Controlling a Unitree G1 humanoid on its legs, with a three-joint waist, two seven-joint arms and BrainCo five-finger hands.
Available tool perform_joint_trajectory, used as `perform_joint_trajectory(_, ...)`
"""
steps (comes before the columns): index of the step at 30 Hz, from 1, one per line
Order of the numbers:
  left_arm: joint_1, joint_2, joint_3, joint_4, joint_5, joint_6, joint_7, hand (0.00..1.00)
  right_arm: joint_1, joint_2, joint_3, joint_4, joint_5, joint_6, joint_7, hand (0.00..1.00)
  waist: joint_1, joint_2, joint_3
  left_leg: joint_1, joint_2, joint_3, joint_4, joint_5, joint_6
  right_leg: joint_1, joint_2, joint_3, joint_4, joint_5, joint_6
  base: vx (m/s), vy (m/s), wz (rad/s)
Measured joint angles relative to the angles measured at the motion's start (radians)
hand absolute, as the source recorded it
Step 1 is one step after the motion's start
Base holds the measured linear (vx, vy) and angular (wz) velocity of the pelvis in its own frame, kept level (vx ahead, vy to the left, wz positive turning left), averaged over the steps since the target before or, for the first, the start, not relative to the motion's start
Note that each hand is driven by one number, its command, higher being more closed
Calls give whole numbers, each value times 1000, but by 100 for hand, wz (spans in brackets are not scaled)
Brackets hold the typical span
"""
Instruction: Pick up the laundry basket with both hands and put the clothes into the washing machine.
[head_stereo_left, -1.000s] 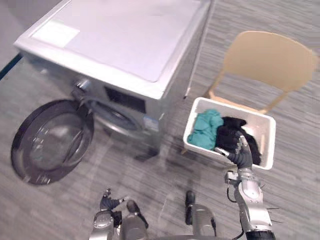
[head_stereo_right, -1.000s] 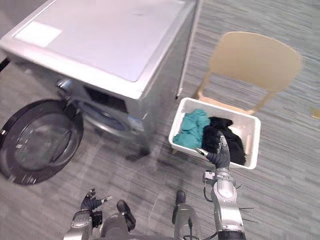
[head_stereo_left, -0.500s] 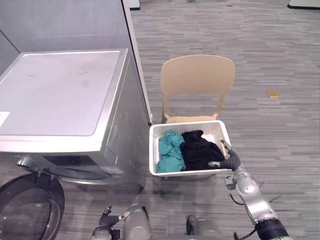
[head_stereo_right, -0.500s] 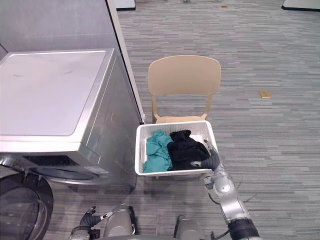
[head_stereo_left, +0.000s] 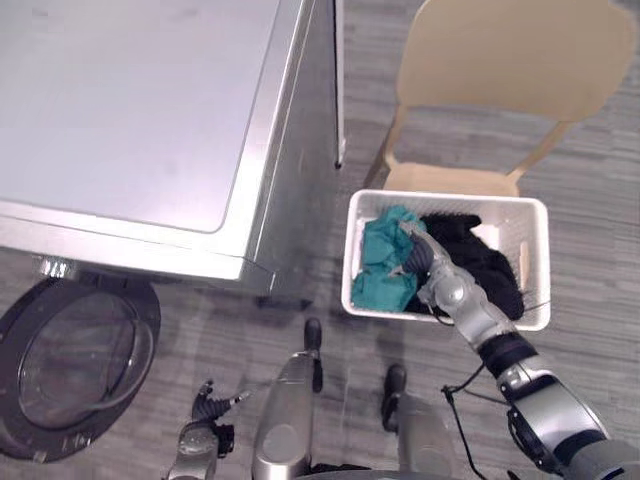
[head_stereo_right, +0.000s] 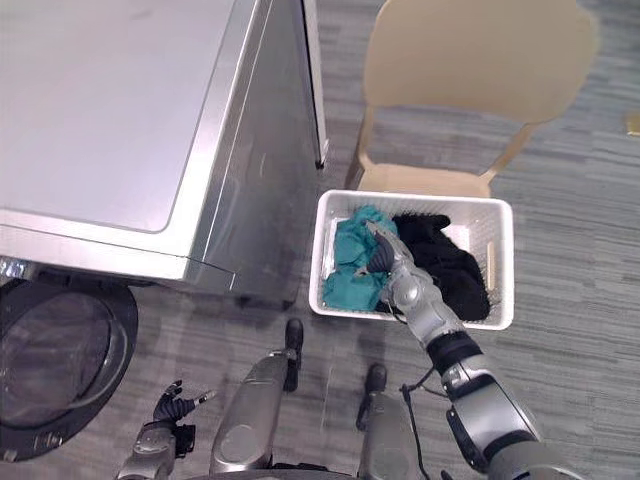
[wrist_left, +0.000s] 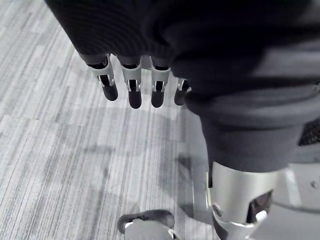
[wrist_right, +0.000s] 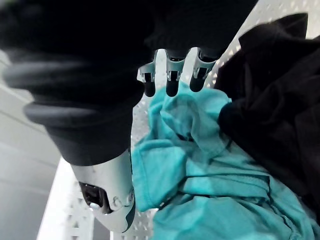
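Silver fingers (wrist_right: 171, 75) with dark tips were stretched out straight on the robot's right hand (head_stereo_left: 421, 257), open and gripping nothing. The hand reached into the middle right of the head view, over the inside of a white laundry basket (head_stereo_left: 538, 265). Its fingertips were poised at a crumpled teal garment (head_stereo_left: 380, 268); whether they touched the cloth could not be told.

The teal garment filled the left half of the basket. A black garment (head_stereo_left: 492, 268) lay heaped in the right half, the two pressed against each other. The basket sat on the seat of a tan chair, its far edge just in front of the backrest at the upper right of the frame.

Just beside the basket's left wall stood the silver washing machine (head_stereo_left: 130, 110), which took up the upper left. Its round dark door (head_stereo_left: 75, 365) hung open at the lower left.

The robot's left hand (head_stereo_left: 205, 405) showed at the bottom left of the frame, well apart from the basket. Its fingers (wrist_left: 131, 86) hung relaxed and open above bare floor, holding nothing.
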Motion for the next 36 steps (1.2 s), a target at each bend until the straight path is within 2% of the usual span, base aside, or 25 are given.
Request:
perform_joint_trajectory(2, -31, -2, 0, -1, -23, -2, 9, 0, -30, -13, 0, 29, -5, 14, -7, 0, 15, 1, 13, -24, 0, -7, 0, 5, 0, -29, -2, -6, 19, -1, -2, 17, -3, 10)
perform_joint_trajectory(5, -76, -6, 2, -7, -50, -10, 13, 0, -69, -12, 7, 33, -8, 36, -32, 0, 14, 1, 22, -78, -1, -23, 3, 11, 0, -84, -6, -29, 53, -8, -12, 3, -12, 15)
perform_joint_trajectory(6, -96, -11, 10, -12, -58, -12, 14, 0, -80, -10, 14, 36, -10, 41, -44, 100, 15, 0, 24, -96, -1, -28, 5, 13, -1, -104, -8, -33, 62, -10, -12, 14, -4, 11)
perform_joint_trajectory(11, -144, -36, 48, -51, -98, -16, 30, 0, -131, 10, 31, 47, -14, 61, -78, 100, 11, -5, 40, -116, -1, -33, 4, 16, -4, -118, -11, -62, 73, -16, -19, 18, -1, 8)
perform_joint_trajectory(14, -145, -39, 49, -67, -109, -18, 31, 0, -137, 15, 32, -2, 2, 65, -82, 100, 11, -9, 42, -112, 0, -32, -2, 19, -8, -116, -11, -64, 73, -17, -20, 44, -6, 2)
perform_joint_trajectory(19, -145, -43, 48, -75, -130, -18, 31, 0, -93, 27, 21, -163, 58, 66, -81, 100, 6, -28, 52, -63, 4, -18, -14, 23, -7, -72, -11, -63, 66, -16, -19, 48, -1, -1)
perform_joint_trajectory(24, -138, -42, 48, -76, -131, -12, 30, 0, -1, 50, -92, -370, 112, 53, -84, 100, 4, -39, 52, 25, 2, 1, -54, 23, -8, 10, -10, -51, 18, -15, -18, 24, 5, -7)
perform_joint_trajectory(26, -129, -42, 48, -75, -131, -8, 29, 0, 55, 72, -152, -429, 137, 41, -89, 100, 1, -52, 52, 68, 0, 5, -74, 25, -11, 53, -9, -49, -8, -11, -12, 24, -6, -5)
perform_joint_trajectory(29, -93, -40, 48, -73, -129, -4, 28, 0, 176, 137, -249, -537, 199, 32, -110, 100, -20, -89, 28, 123, -4, 6, -109, 29, -13, 112, -5, -48, -61, 3, -8, 48, -4, -5)
perform_joint_trajectory(31, -67, -41, 46, -54, -128, 15, 25, 0, 266, 175, -299, -568, 244, 11, -126, 100, -23, -123, -14, 165, -7, 17, -149, 35, -14, 149, 1, -31, -117, 24, -5, 76, 7, -19)
perform_joint_trajectory(33, -48, -41, 45, -45, -123, 18, 25, 0, 305, 176, -311, -568, 262, 4, -126, 100, -29, -135, -44, 198, -16, 19, -180, 40, -15, 182, 2, -26, -154, 38, 1, 79, 10, -8)
perform_joint_trajectory(34, -43, -41, 44, -41, -120, 22, 24, 0, 322, 175, -319, -568, 262, 2, -125, 0, -34, -136, -57, 214, -20, 19, -189, 44, -13, 202, 1, -27, -168, 41, 4, 82, -1, 6)
perform_joint_trajectory(36, -15, -39, 47, -37, -103, 26, 19, 0, 360, 181, -319, -567, 260, -3, -106, 0, -49, -134, -94, 249, -28, 20, -219, 51, -11, 223, -3, -28, -171, 43, 9, 59, -6, 5)
